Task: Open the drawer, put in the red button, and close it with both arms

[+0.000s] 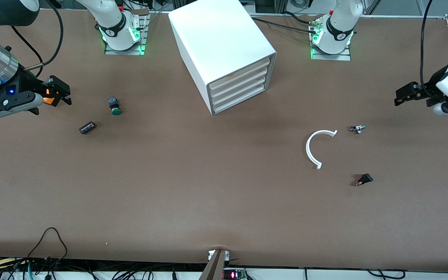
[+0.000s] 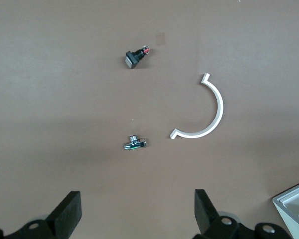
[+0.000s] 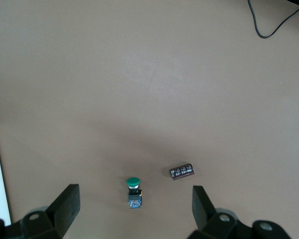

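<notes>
The white cabinet [image 1: 224, 42] stands at the back middle of the table, its four cream-fronted drawers [image 1: 239, 87] all shut. The red button [image 1: 364, 179] lies on its side toward the left arm's end, nearer the front camera than the cabinet; it also shows in the left wrist view [image 2: 136, 56]. My left gripper [image 1: 399, 98] is open and empty, held up over the table's edge at the left arm's end, its jaws wide apart in its wrist view [image 2: 138, 214]. My right gripper [image 1: 63, 94] is open and empty over the right arm's end, also seen in its wrist view [image 3: 135, 199].
A green button [image 1: 114, 105] [image 3: 134, 191] and a dark cylinder [image 1: 87, 127] lie near the right gripper. Something orange [image 1: 48, 100] shows under that gripper. A white C-shaped strip [image 1: 317, 147] and a small metal fitting [image 1: 357, 128] lie between the red button and the cabinet.
</notes>
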`<state>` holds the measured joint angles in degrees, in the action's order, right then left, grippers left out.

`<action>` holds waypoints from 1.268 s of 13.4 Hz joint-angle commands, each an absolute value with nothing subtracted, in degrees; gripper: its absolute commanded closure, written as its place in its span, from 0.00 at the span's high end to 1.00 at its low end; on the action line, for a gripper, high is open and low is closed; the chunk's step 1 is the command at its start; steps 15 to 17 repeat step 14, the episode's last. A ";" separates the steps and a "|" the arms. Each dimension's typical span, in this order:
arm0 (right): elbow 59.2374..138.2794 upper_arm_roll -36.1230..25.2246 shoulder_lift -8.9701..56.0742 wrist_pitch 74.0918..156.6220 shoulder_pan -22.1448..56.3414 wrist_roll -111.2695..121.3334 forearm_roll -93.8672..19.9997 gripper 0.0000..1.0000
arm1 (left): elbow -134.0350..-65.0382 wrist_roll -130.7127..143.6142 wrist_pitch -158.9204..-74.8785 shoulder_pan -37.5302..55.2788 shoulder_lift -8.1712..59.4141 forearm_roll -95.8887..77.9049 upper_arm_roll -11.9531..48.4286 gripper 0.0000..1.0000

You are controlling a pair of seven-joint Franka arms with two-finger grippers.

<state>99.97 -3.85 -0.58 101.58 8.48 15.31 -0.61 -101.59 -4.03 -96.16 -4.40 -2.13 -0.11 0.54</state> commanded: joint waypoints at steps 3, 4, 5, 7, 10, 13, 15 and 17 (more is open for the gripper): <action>98.44 -3.34 0.00 100.28 8.09 14.41 -0.18 1.00 | -101.07 -3.60 -96.77 -4.13 -3.87 1.14 0.18 1.00; 98.44 -3.34 -0.09 100.28 8.09 14.41 -0.18 1.00 | -101.07 -3.52 -96.77 -3.78 -3.87 1.14 0.18 1.00; 98.44 -3.34 -0.09 100.20 8.09 14.50 -0.18 1.00 | -101.16 -3.52 -96.77 -3.43 -3.87 1.14 -0.26 1.00; 98.35 -3.34 -0.09 100.28 8.26 14.41 -0.18 1.00 | -101.16 -3.60 -96.77 -0.46 -4.04 1.14 -3.58 1.00; 98.44 -3.43 0.00 100.28 8.00 14.41 -0.26 1.00 | -101.08 -4.13 -96.77 -0.26 -4.04 1.23 -4.04 1.00; 98.44 -3.43 0.00 100.28 8.00 14.41 -0.26 1.00 | -100.99 -4.04 -96.68 -0.44 -3.96 1.23 -3.96 1.00; 98.35 -3.43 0.00 100.28 8.00 14.41 -0.26 1.00 | -100.99 -3.78 -96.77 -0.44 -3.96 1.32 -3.87 1.00; 98.35 -3.43 0.00 100.28 8.00 14.41 -0.26 1.00 | -100.99 -3.78 -96.77 -0.44 -3.96 1.32 -3.87 1.00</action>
